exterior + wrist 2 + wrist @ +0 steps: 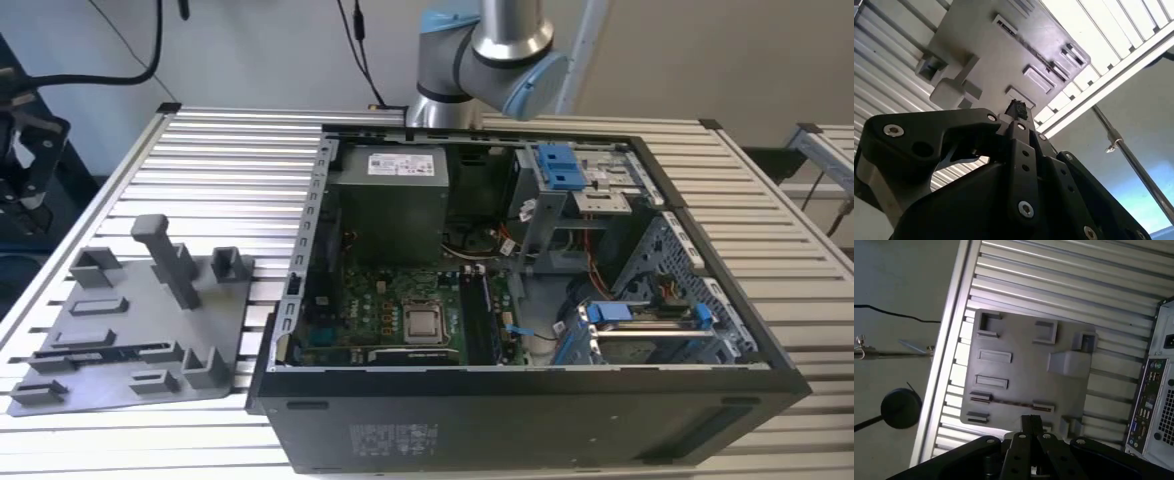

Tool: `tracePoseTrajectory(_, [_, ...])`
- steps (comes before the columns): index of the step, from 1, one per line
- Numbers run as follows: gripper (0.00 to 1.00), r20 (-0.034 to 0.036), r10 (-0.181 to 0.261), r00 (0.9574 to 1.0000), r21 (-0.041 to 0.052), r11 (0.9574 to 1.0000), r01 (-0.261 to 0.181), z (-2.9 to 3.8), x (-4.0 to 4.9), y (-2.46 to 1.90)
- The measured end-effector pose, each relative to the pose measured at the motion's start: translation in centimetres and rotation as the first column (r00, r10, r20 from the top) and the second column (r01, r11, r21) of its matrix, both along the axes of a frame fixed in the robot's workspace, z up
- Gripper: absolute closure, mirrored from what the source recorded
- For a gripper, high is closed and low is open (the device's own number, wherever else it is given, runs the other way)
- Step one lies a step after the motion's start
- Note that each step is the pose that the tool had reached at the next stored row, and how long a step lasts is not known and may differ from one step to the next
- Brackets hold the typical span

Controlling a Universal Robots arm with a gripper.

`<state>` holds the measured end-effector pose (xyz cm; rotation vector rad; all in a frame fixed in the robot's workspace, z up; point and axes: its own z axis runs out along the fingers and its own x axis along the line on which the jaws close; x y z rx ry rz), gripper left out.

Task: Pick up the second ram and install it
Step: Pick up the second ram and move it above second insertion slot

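The second ram [118, 352] stands on its long edge in the grey fixture plate [127, 300], held between two small clips near the plate's front rim. In the first wrist view it shows as a thin dark line [1009, 402] running across the plate [1024, 370]. The plate also carries several grey pegs, empty pockets and one tall post [171, 262], and lies flat on the slatted aluminium counter [227, 170], at the exterior view's left.

The claw [1029, 424] hangs above that plate, clear of the stick. Its black fingers are drawn narrow, pressed together with nothing between them; in the second wrist view its tip [1017, 107] points down toward the plate [984, 45].

Just beside the plate, toward the exterior view's right, an open black computer case [534, 420] lies on its side with the green motherboard [387, 300] exposed inside. The robot arm [487, 50] rises behind the case.
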<state>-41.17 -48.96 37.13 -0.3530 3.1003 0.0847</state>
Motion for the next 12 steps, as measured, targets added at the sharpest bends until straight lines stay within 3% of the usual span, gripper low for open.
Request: tracePoseTrajectory(12, [0.89, 0.0040, 0.088, 0.9961, -0.0002, 0.9961, -0.088, 0.00, 0.00, 0.00])
